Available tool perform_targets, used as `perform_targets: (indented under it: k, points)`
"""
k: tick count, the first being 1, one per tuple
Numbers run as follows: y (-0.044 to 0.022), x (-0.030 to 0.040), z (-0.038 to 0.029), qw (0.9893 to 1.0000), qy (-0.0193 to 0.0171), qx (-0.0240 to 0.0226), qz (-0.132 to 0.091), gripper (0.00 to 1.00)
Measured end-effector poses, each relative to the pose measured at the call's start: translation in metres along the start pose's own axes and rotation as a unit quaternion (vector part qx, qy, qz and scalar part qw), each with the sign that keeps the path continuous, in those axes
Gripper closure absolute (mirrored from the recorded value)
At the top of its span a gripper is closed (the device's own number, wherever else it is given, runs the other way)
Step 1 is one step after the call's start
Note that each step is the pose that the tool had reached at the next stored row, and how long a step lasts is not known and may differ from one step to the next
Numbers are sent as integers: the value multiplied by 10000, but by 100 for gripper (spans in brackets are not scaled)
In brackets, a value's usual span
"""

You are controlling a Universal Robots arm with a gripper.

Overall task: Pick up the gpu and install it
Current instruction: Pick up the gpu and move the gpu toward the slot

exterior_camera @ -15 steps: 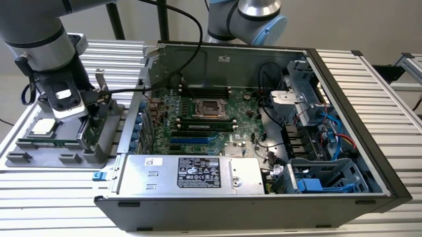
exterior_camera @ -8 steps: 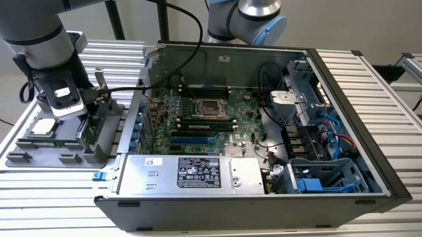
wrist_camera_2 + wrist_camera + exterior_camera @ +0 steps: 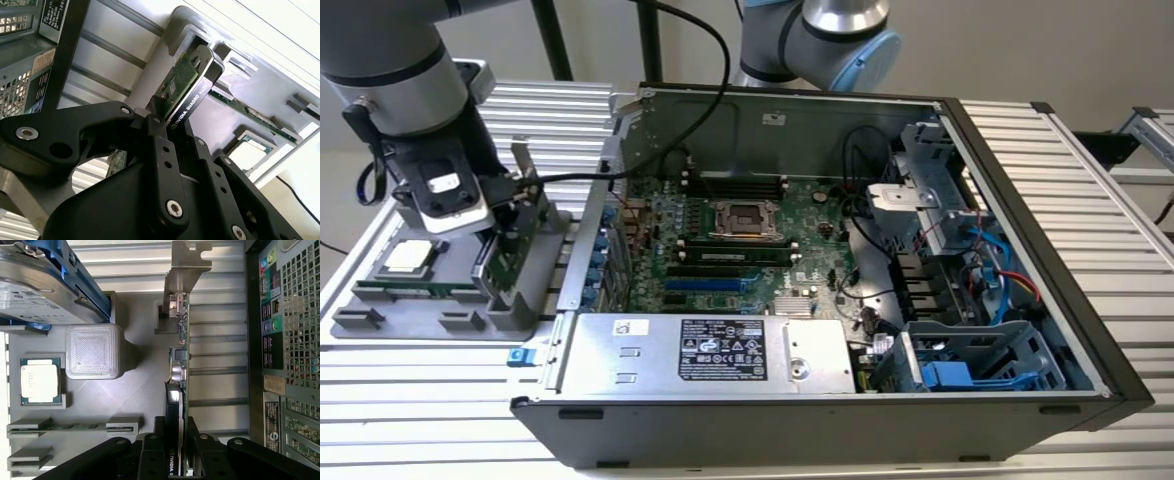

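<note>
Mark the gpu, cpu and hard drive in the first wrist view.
gpu point(image 3: 179, 371): first wrist view, mid-length on the card's edge.
cpu point(image 3: 39, 381): first wrist view, centre of its silver lid.
hard drive point(image 3: 35, 287): first wrist view, its silver flat face.

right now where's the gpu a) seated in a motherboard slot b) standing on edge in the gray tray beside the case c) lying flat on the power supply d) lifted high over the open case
b: the gpu stands on edge in the gray tray, outside the computer case, with the tool clamped on it.
</note>
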State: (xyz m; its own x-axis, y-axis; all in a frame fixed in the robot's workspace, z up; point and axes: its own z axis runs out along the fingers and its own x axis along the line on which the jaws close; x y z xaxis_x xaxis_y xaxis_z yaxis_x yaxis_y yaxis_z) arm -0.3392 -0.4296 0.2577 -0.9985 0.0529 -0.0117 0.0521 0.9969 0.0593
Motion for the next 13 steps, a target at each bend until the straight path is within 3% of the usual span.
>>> perform_targets:
  k: [13]
  points:
    - [4,-1,-64,10000,0,0,0,100]
